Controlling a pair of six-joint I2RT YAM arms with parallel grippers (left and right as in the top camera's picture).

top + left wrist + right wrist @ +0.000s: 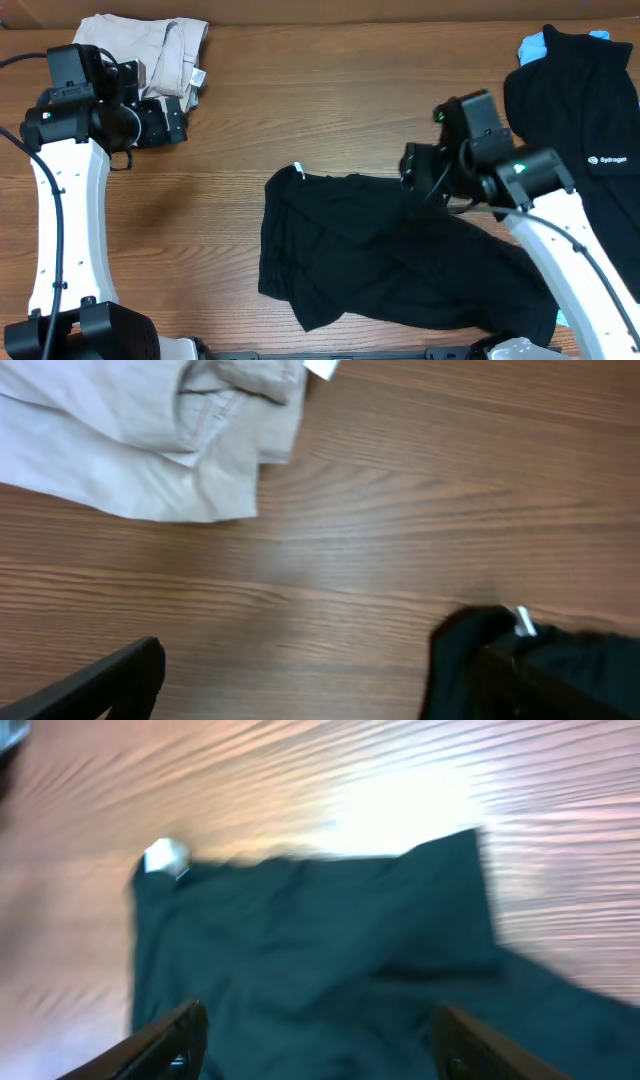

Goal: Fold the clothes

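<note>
Judged barely begun: saw the black T-shirt rumpled, unfolded on the desk, beige trousers bunched well left of it, left hand and right hand both parted, gripping nothing.

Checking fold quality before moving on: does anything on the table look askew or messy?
The black T-shirt lies crumpled and skewed mid-table, not flat; its white tag sticks out at the top-left corner.

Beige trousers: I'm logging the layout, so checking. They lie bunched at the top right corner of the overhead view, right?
Not quite. The overhead view shows the beige trousers bunched at the top left corner; the top right holds a black shirt with a white logo.
</note>
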